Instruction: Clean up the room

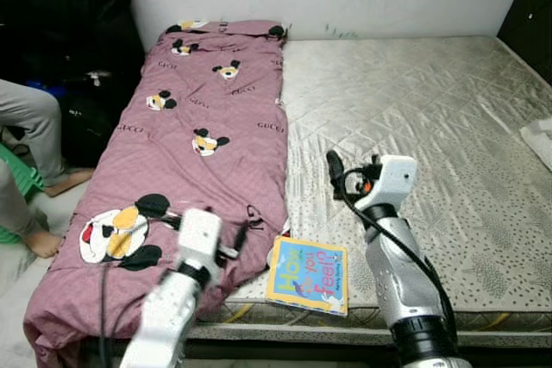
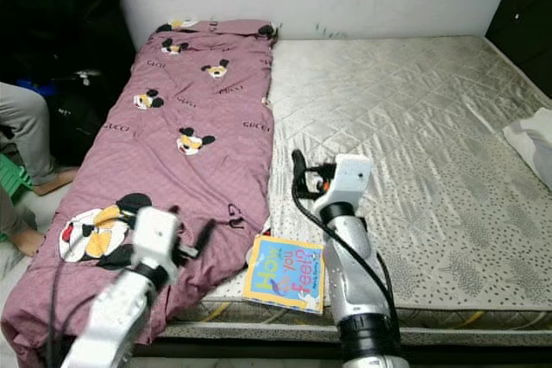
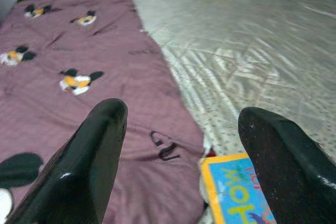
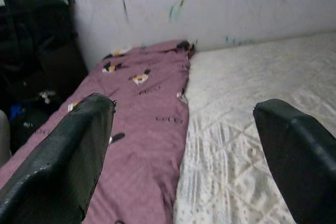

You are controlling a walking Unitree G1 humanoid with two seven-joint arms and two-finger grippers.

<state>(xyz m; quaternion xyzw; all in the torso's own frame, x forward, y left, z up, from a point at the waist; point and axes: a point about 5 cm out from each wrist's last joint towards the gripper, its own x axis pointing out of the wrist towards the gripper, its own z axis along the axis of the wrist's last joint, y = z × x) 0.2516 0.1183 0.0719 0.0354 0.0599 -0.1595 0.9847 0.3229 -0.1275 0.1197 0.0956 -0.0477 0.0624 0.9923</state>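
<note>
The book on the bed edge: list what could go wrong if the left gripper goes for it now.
1. The book lies flat at the mattress edge; a push might slide it off onto the floor.
2. The blanket lies right beside the book, so the open left gripper might snag fabric instead.
3. A person's foot is near the bed's left side.

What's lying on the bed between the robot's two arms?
A colourful children's book lies flat at the mattress's near edge, beside the purple cartoon blanket, between the left end effector and the right end effector, as the left eye view shows.
</note>
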